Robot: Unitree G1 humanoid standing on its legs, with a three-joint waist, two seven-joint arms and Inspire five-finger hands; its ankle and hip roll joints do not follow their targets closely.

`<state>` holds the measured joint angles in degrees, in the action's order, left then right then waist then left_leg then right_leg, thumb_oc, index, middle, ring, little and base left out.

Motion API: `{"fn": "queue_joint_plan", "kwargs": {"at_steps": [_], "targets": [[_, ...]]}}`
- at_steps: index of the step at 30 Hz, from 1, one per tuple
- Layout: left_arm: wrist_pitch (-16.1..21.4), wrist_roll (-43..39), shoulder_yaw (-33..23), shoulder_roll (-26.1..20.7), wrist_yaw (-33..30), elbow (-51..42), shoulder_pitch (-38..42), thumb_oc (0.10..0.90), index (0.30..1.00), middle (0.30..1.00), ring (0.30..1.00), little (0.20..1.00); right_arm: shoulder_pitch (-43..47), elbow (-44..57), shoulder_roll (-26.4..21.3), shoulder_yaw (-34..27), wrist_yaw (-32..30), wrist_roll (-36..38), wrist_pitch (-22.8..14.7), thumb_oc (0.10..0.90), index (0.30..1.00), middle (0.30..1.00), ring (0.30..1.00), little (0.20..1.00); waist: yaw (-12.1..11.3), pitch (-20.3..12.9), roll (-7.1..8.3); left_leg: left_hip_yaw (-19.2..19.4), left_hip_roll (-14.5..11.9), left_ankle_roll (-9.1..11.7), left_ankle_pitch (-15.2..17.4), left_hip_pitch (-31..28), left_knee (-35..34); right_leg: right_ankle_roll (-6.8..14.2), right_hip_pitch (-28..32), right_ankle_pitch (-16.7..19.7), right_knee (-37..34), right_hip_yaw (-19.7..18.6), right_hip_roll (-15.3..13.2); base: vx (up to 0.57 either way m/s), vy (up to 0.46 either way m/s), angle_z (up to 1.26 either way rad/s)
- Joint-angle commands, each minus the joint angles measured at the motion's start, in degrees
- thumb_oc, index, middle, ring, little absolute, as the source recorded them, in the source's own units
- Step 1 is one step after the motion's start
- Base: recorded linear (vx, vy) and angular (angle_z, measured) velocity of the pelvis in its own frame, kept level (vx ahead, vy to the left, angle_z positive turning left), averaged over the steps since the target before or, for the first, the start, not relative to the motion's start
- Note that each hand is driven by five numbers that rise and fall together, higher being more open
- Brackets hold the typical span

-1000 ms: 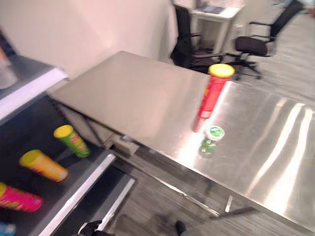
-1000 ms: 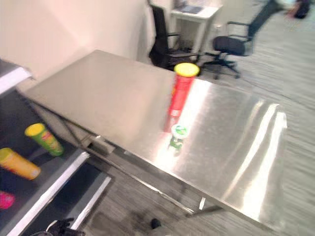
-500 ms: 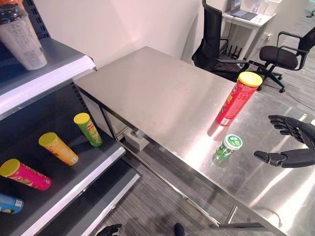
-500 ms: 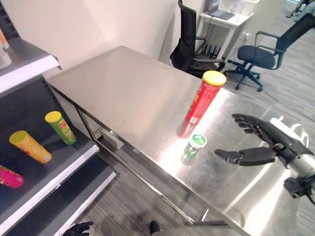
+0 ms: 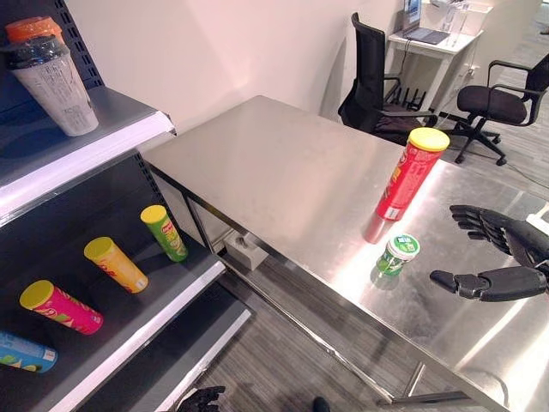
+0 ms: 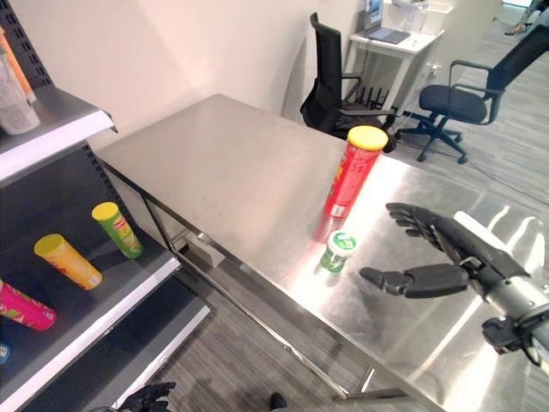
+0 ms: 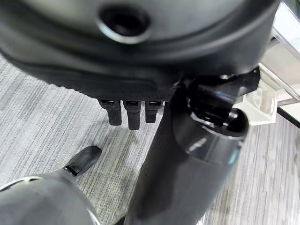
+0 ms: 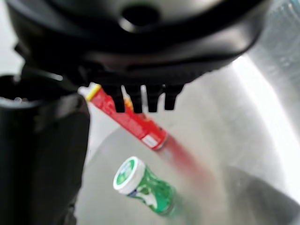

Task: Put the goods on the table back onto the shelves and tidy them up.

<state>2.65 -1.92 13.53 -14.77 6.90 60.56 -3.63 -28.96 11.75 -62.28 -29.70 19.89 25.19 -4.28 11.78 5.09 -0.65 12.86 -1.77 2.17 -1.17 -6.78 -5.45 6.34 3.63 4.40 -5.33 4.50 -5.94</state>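
From the head's left eye, a red can (image 5: pixel 410 174) with a yellow lid stood upright on the steel desk (image 5: pixel 283 172), and a small green jar (image 5: pixel 396 256) stood just beside its foot, nearer the desk's front edge. The right hand (image 5: pixel 497 257) hovered near the jar, apart from it, fingers (image 5: pixel 474 219) spread and thumb stretched out, holding nothing. Away from the red can, past the desk's end, cans stood on a dark shelf (image 5: pixel 137 335): green (image 5: pixel 165 232), yellow (image 5: pixel 115 264), pink (image 5: pixel 61 307) and blue (image 5: pixel 26 353). A tumbler (image 5: pixel 53 75) stood on the shelf above. The right wrist view showed the jar (image 8: pixel 144 185) below the red can (image 8: pixel 129 119). In the left wrist view, the left hand (image 7: pixel 136 105) hung over grey floor, fingers spread, empty.
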Motion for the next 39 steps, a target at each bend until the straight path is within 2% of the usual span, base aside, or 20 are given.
{"fn": "queue_joint_plan", "kwargs": {"at_steps": [1, 4, 7, 11, 15, 25, 30, 39], "targets": [[2.93, 2.04, -0.54, -1.68, -0.24, 1.92, 5.61, 0.800, 0.900, 0.900, 0.900, 0.900, 6.82, 1.58, 0.03, -2.56, -3.52, -4.33, -3.67, 0.800, 0.900, 0.900, 0.900, 0.900, -2.66, -0.72, 2.63, 2.03, -1.80, 2.01, 4.58, -2.18, 0.45, 6.00, -0.08, 0.23, 0.78, 0.88, -4.32, 0.00, 0.000, 0.00], [2.94, 2.98, -0.20, -0.71, -1.23, 1.87, 5.99, 0.800, 0.900, 0.900, 0.900, 0.900, 10.57, 1.28, 6.34, -0.28, -10.69, -17.32, -5.69, 0.800, 0.900, 0.900, 0.900, 0.900, -2.97, -0.33, 1.86, 1.47, -1.81, 1.70, 4.88, -2.72, 0.45, 5.81, 0.75, -0.41, 0.78, 1.27, -4.23, 0.00, 0.000, 0.00], [2.92, 3.83, -0.05, -0.29, -1.70, 1.70, 5.86, 0.800, 0.900, 0.900, 0.900, 0.900, 11.85, 1.93, 10.86, 0.91, -16.18, -27.10, -6.62, 0.800, 0.900, 0.900, 0.900, 0.900, -3.19, 0.01, 1.44, 0.89, -1.81, 1.43, 4.99, -2.92, 0.45, 5.69, 1.12, -0.80, 0.85, 1.64, -4.22, 0.01, -0.007, 0.02], [2.77, 4.90, -0.01, -0.03, -2.24, 1.43, 5.42, 0.800, 0.900, 0.900, 0.900, 0.900, 11.36, 3.80, 16.65, 2.07, -21.09, -37.22, -6.50, 0.800, 0.900, 0.900, 0.900, 0.900, -3.50, 0.23, 1.04, 0.51, -1.77, 1.15, 5.06, -3.24, 0.45, 5.47, 1.65, -1.14, 0.85, 1.96, -4.21, 0.01, -0.017, 0.04], [2.68, 5.70, 0.07, 0.03, -2.84, 1.02, 5.14, 0.800, 0.900, 0.900, 0.900, 0.900, 10.16, 3.88, 19.86, 5.63, -24.51, -46.21, -5.81, 0.800, 0.900, 0.900, 0.900, 0.900, -3.73, 0.45, 0.77, 0.28, -1.78, 1.01, 4.96, -3.37, 0.45, 5.28, 1.89, -1.12, 0.85, 2.05, -4.19, 0.01, -0.014, 0.06], [2.92, 4.97, 0.22, -0.22, -4.08, 0.51, 5.03, 0.800, 0.900, 0.900, 0.900, 0.900, 12.50, -0.80, 23.33, 12.73, -27.95, -48.90, -4.84, 0.800, 0.900, 0.900, 0.900, 0.900, -4.57, 0.58, 1.04, 0.10, -1.67, 0.90, 4.96, -3.47, 0.45, 5.15, 2.22, -0.94, 0.64, 2.50, -4.13, 0.00, -0.002, 0.01], [2.95, 4.93, 0.13, -0.27, -4.56, 0.41, 4.48, 0.800, 0.900, 0.900, 0.900, 0.900, 12.95, -2.04, 24.71, 13.12, -30.35, -49.99, -4.10, 0.800, 0.900, 0.900, 0.900, 0.900, -5.17, 0.41, 1.04, -0.28, -1.64, 0.89, 4.90, -3.35, 0.45, 5.05, 2.37, -1.05, 0.56, 2.84, -4.19, 0.00, 0.000, 0.00], [2.63, 4.11, 0.41, -0.33, -6.04, 0.13, 3.73, 0.800, 0.900, 0.900, 0.900, 0.900, 16.08, -5.90, 31.86, 16.90, -34.51, -42.71, -4.06, 0.800, 0.900, 0.900, 0.900, 0.900, -6.03, 0.29, 0.62, -0.79, -1.59, 0.85, 4.85, -3.35, 0.45, 4.80, 2.85, -1.36, 0.48, 3.24, -4.30, 0.00, -0.007, 0.02]]}}
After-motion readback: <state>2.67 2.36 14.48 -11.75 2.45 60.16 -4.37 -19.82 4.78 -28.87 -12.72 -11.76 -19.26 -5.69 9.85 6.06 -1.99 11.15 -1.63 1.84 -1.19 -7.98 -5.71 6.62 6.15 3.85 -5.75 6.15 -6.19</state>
